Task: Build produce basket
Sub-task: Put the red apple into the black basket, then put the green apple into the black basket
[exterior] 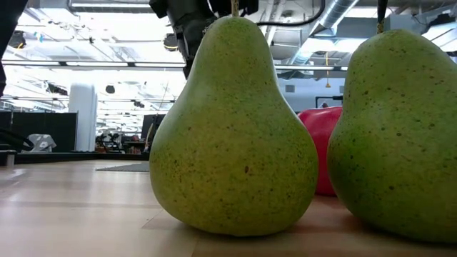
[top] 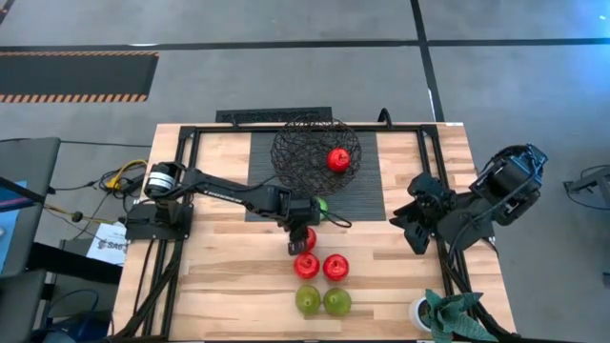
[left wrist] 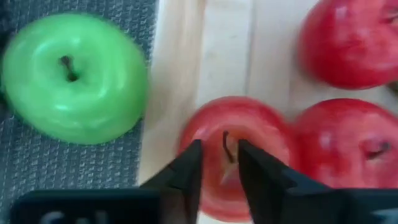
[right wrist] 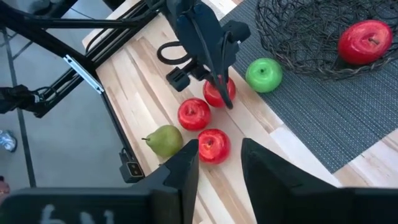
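Observation:
The black wire basket point(top: 307, 151) stands on a dark ribbed mat point(top: 367, 195) at the table's far middle, with one red apple point(top: 337, 159) inside. My left gripper point(left wrist: 221, 163) points down over another red apple point(left wrist: 236, 146). It is narrowly open, one fingertip on each side of the stem point(left wrist: 227, 146); I cannot see it touch. A green apple point(left wrist: 73, 78) rests on the mat beside it. Two more red apples point(top: 306, 266) point(top: 335, 267) and two yellow-green pears point(top: 307, 301) point(top: 336, 302) stand on the wood nearer the front. My right gripper point(top: 416, 225) waits open at the right.
A white cup with green leaves point(top: 440, 312) stands at the near right corner. Black frame rails point(top: 181, 191) run along the table's left and right sides. The two pears point(exterior: 235, 128) point(exterior: 400, 135) fill the low view, with a red apple point(exterior: 323, 139) behind them.

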Action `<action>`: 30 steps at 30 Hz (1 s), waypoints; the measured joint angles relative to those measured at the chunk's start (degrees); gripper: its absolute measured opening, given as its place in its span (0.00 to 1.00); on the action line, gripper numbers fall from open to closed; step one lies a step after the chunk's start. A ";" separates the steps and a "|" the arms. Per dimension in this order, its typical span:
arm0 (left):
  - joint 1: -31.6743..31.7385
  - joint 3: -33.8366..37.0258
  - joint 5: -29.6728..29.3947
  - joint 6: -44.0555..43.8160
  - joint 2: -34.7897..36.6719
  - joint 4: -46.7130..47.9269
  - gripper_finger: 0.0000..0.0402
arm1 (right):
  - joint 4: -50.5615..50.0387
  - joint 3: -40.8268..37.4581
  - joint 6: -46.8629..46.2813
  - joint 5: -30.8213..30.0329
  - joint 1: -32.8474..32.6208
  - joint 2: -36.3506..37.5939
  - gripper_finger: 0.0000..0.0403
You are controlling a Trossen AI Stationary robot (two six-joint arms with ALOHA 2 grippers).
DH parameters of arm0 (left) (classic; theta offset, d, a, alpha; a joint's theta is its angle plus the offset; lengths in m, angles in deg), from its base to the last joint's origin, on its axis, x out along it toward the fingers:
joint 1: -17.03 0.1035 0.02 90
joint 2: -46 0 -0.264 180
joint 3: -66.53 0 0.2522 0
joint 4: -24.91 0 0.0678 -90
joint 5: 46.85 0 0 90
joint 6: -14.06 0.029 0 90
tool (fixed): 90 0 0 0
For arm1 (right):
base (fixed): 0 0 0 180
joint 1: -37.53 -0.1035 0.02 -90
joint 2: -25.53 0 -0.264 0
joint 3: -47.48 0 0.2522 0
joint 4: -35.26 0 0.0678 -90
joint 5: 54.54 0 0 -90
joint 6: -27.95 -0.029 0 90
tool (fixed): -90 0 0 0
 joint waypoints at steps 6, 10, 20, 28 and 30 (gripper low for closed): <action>0.05 0.13 -0.03 0.62 -0.22 -0.04 0.02 | -0.02 0.00 -1.13 0.60 -0.04 -1.12 0.17; 0.00 0.11 0.00 1.00 -0.22 -0.06 0.00 | 0.03 -1.39 -1.16 1.98 -1.06 -3.60 0.03; -0.30 -5.41 -0.51 5.48 0.00 8.34 0.00 | 0.00 -4.48 -6.36 3.23 -3.86 -8.62 0.01; -1.70 -22.23 -8.55 11.51 0.08 22.30 0.00 | -0.05 -7.71 -10.15 2.71 -4.59 -8.64 0.01; -1.26 -25.82 -9.86 13.09 0.13 24.31 0.00 | 0.02 -9.18 -11.52 2.59 -4.45 -8.60 0.00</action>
